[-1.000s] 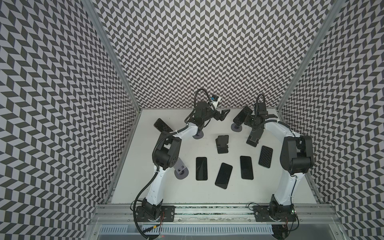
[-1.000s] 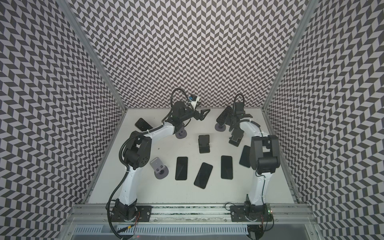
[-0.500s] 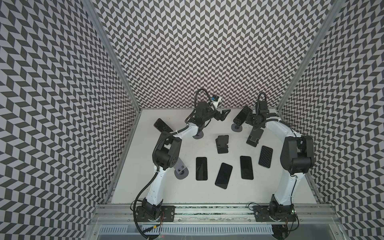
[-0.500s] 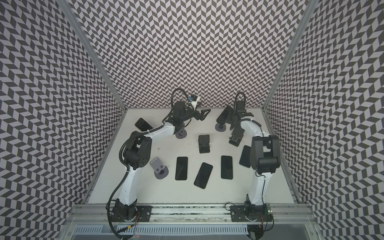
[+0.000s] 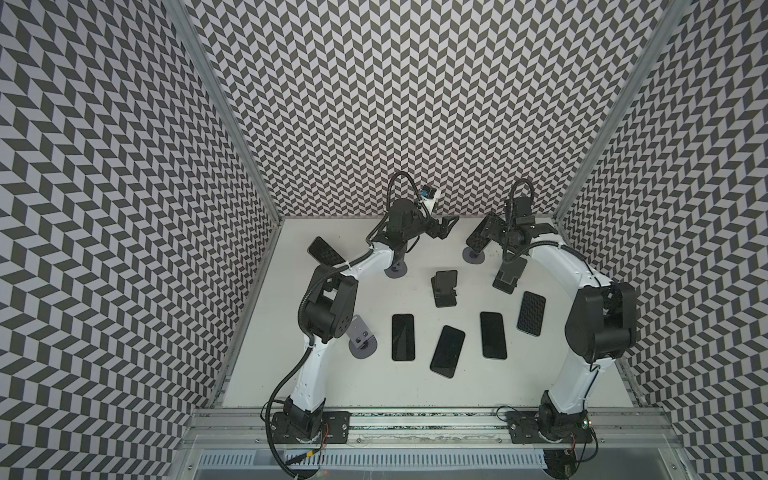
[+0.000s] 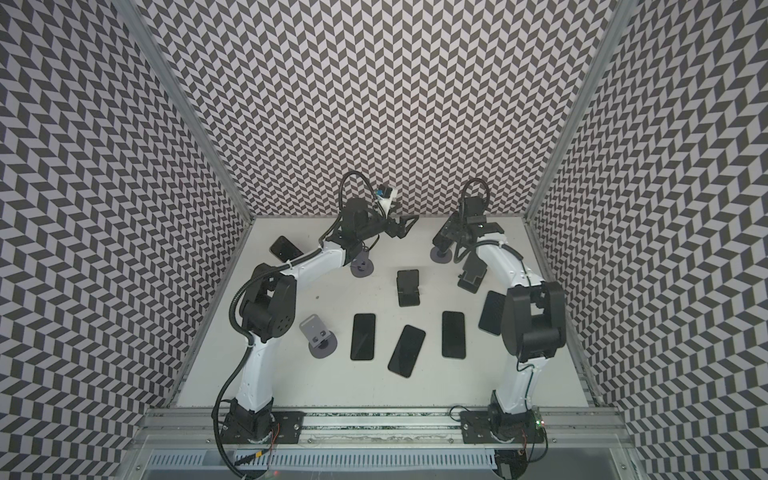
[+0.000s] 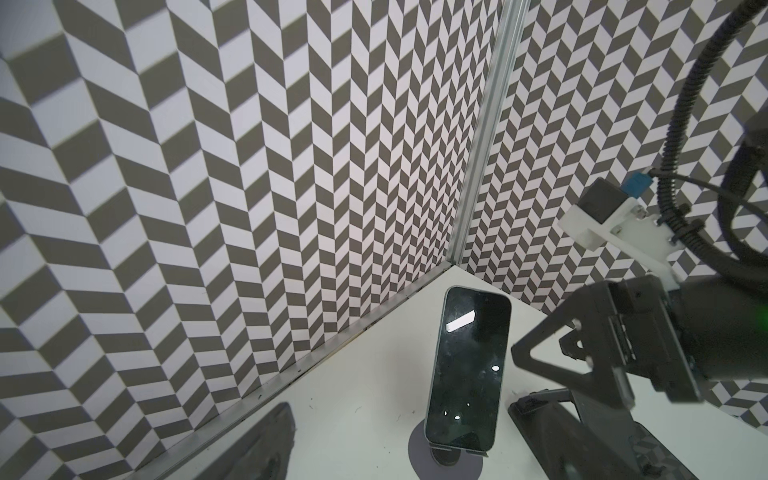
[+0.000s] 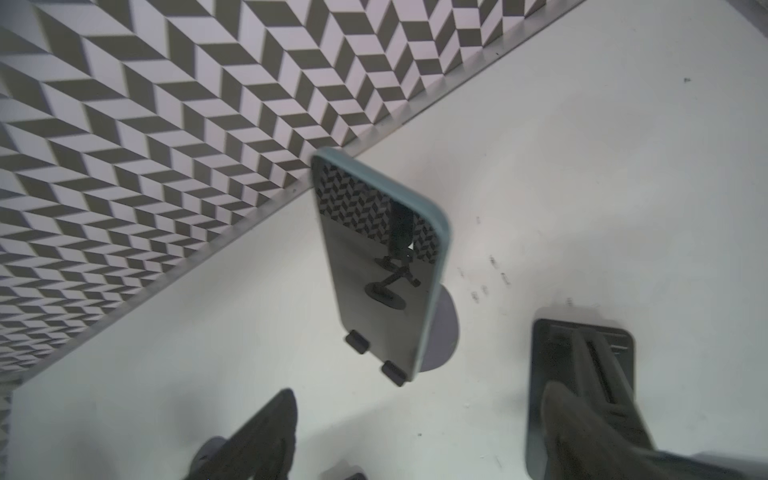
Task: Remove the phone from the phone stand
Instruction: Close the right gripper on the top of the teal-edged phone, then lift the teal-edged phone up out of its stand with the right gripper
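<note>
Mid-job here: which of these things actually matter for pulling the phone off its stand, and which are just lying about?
Job: teal-cased phone; the grey stand under it; the open right hand.

Lying about: four flat phones; two black stands; an empty grey stand; the phone by the left wall (propped or flat, cannot tell).

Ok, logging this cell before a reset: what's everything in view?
flat phones: 5, black, four mid-table, one far left
propped phone: 1, dark, on back-right grey stand
grey stands: 3, front left, back right, back left half hidden
black stands: 2, centre, right
table: 1, white, underneath
walls: 3, grey-white chevrons, surrounding
arms: 2, white with black joints, either side
left gripper: 1, black, open, raised at the back
right gripper: 1, black, open beside propped phone
</note>
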